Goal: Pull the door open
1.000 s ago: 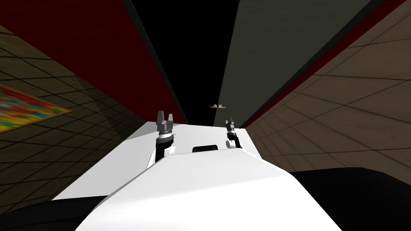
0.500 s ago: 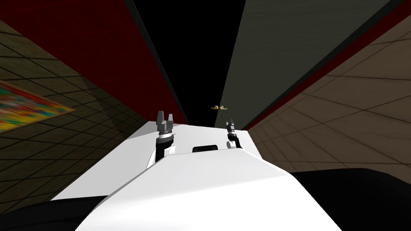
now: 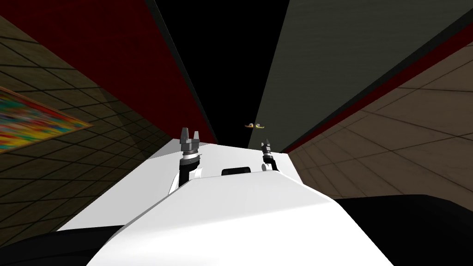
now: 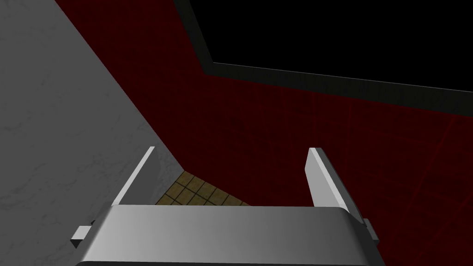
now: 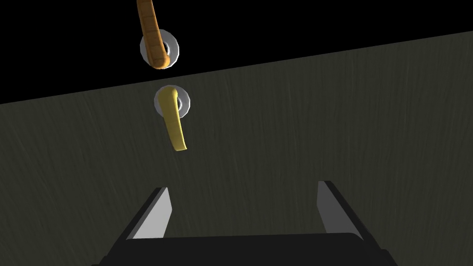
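Observation:
The dark grey-green door (image 3: 323, 64) stands closed beside a black door leaf, and in the right wrist view the door (image 5: 323, 115) spans the scene. A yellow lever handle (image 5: 174, 121) on a silver rose hangs from its face. A second, orange-brown handle (image 5: 152, 27) shows past the door's edge. In the head view the handles (image 3: 255, 125) lie just above my right gripper (image 3: 265, 147). The right gripper (image 5: 242, 210) is open, short of the yellow lever, which sits beyond its left finger, apart from it. My left gripper (image 3: 190, 137) (image 4: 231, 178) is open and empty, facing a dark red wall (image 4: 286, 129).
A dark red wall (image 3: 115, 55) with a dark door frame (image 3: 184, 74) runs along the left of the black door leaf. Tiled walls rise on both sides. A colourful picture hangs at the far left. A grey surface (image 4: 60, 115) stands beside the left gripper.
My head view has shifted slightly. The door's edge and handles have moved right in the picture and the black door leaf looks wider. Both grippers stay open.

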